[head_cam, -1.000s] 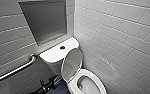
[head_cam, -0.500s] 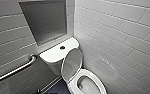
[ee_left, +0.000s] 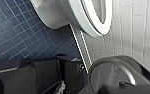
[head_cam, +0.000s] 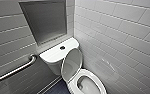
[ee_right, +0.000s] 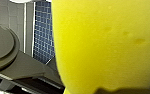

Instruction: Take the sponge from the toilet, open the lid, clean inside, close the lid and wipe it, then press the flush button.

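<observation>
Lid [head_cam: 72,63] is up, leaning back on the tank of the toilet [head_cam: 53,57]. The seat ring [head_cam: 74,83] is down and the bowl is open at 5 o'clock of the lid in head view. Flush button [head_cam: 62,47] sits on the tank top, at 11 o'clock of the lid. Sponge [ee_right: 103,42] looms big in R wrist view w/ the blue floor [ee_left: 16,32] well behind it, so it's up in the air. My read: R gripper [ee_right: 111,88] has its fingers pinching it, tho they barely show. L gripper [ee_left: 61,85]: can't tell its state. Looks like the clean-inside step. Risks: a soft sponge could squeeze out of the grip & drop into the bowl. A bump on the upright lid could slam it down. The tiled wall [head_cam: 121,37] at 3 o'clock is close, and the grab bar [head_cam: 16,70] is at 8 o'clock, so there's little room for an arm to swing.
</observation>
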Robot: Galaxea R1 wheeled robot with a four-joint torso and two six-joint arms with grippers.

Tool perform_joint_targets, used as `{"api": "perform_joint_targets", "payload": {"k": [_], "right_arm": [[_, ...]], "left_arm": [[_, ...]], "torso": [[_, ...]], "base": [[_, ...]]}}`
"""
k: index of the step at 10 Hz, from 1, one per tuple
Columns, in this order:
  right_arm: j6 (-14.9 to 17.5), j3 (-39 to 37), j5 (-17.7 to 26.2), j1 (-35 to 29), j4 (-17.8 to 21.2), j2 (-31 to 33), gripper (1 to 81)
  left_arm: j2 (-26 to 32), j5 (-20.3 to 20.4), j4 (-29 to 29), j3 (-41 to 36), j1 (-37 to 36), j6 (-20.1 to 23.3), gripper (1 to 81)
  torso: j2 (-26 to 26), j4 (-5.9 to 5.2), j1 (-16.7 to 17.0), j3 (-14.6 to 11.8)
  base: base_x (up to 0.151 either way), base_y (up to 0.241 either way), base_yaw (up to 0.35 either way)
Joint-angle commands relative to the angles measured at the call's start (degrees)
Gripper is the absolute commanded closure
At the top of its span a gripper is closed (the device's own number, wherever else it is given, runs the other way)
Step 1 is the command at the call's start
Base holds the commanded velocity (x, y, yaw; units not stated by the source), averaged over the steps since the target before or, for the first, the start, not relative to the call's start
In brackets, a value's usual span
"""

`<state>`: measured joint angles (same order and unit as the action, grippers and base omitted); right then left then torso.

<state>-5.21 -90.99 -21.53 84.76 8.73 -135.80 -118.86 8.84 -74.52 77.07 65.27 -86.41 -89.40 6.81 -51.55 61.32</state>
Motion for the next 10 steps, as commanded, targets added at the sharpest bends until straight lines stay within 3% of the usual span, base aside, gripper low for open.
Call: {"api": "perform_joint_targets", "payload": {"k": [1, 6, 10], "right_arm": [[-0.1, 8.7, 2.5, -4.9, -1.5, 6.7, 81.1], [-0.6, 16.1, 2.5, -17.1, -0.6, 13.2, 81.1], [-0.8, 15.7, 5.4, -29.3, 3.1, 11.9, 81.1]], "left_arm": [[-3.9, -2.8, -10.6, 3.0, 10.6, 0.6, 1.0], [-12.8, -2.3, -10.8, 13.5, 17.9, 1.4, 1.0], [-20.2, -2.0, -10.9, 23.3, 21.1, 2.4, 1.0]], "torso": [[0.0, 0.0, 0.0, 0.0], [0.0, 0.0, 0.0, 0.0], [0.0, 0.0, 0.0, 0.0]], "base": [[0.0, 0.0, 0.0], [0.0, 0.0, 0.0], [0.0, 0.0, 0.0]]}}
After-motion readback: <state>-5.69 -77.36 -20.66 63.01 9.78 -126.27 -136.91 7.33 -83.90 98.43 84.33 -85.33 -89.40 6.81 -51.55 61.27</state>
